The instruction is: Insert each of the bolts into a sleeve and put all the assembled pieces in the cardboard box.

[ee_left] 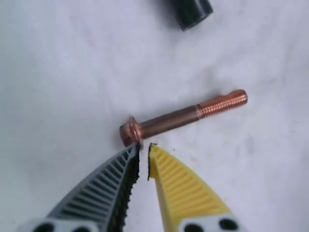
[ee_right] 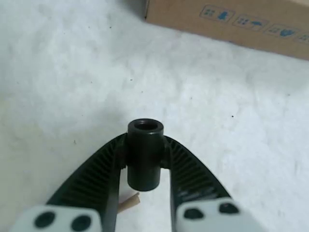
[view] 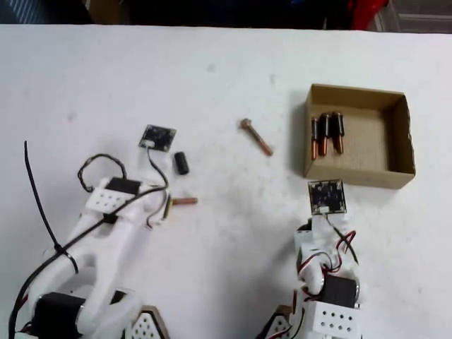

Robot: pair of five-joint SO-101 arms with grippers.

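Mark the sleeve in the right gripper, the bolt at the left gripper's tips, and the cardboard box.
sleeve (ee_right: pixel 145 159): right wrist view, middle of its body.
bolt (ee_left: pixel 169 121): left wrist view, smooth shank.
cardboard box (view: pixel 360 178): high view, near wall.

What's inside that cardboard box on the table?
Three assembled pieces, copper bolts in black sleeves, lie side by side near one wall of the cardboard box. Its near wall may hide some floor.
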